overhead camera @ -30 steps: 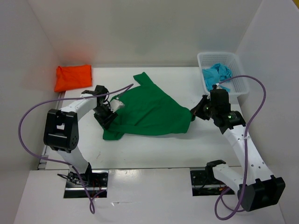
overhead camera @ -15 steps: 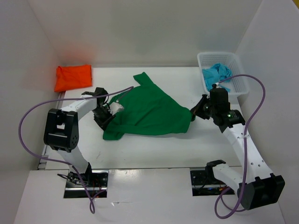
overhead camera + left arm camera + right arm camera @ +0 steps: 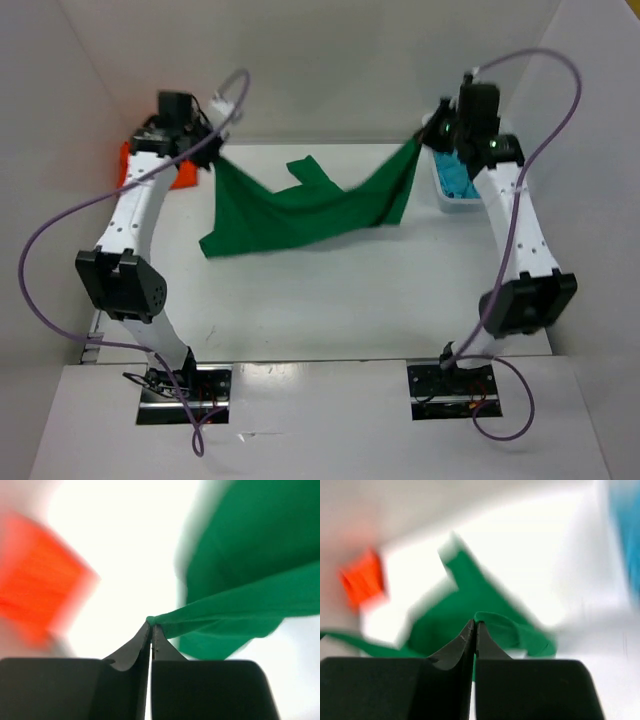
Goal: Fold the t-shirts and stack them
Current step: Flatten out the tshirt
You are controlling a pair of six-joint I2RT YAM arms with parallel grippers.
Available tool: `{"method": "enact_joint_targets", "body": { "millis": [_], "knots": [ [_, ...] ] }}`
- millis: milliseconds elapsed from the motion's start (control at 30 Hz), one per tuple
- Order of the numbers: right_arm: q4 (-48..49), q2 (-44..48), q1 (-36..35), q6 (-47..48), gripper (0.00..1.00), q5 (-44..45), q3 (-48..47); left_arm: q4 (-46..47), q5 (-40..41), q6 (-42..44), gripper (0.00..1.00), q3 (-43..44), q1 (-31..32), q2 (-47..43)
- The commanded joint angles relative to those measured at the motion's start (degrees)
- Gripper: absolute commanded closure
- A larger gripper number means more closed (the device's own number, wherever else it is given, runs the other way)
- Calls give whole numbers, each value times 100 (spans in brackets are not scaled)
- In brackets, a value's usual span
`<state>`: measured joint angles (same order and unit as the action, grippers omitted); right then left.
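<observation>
So, top view: left tool point(image 3: 208, 158) is clenched on one corner of the green t-shirt point(image 3: 300, 212), and right tool point(image 3: 421, 143) is clenched on the opposite corner. The shirt hangs spread between them over the tabletop point(image 3: 330, 300), sagging in the middle, with its lower left edge apparently resting on the surface. The orange t-shirt point(image 3: 127, 166) sits at the far left, partly behind the left arm. The turquoise t-shirt point(image 3: 452, 172) is in the white basket point(image 3: 446, 203) at far right, mostly hidden by the right arm.

Left wrist: the tool point(image 3: 151, 629) has its jaws pressed together with green cloth point(image 3: 250, 580) pinched at the tips. The orange shirt point(image 3: 40, 585) is a blur on the left.

Right wrist: the tool point(image 3: 473, 628) is shut on a fold of green cloth point(image 3: 470, 600). Orange point(image 3: 364, 579) is far left, and there is a turquoise blur point(image 3: 626, 540) at the right edge.
</observation>
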<state>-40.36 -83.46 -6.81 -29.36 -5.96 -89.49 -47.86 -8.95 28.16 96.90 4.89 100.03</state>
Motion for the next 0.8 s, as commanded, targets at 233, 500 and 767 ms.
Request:
{"method": "enact_joint_targets", "body": {
  "millis": [233,500,767],
  "knots": [
    [81,-657,128,590,100,613,-4017,584,34,-558,100,2213,-778,-888],
    [73,1243,-172,695,100,911,-598,584,376,-92,100,165,-779,-1960],
    [-271,2841,-172,-33,100,289,2232,180,491,119,100,-1872,-779,-2882]
  ]
}}
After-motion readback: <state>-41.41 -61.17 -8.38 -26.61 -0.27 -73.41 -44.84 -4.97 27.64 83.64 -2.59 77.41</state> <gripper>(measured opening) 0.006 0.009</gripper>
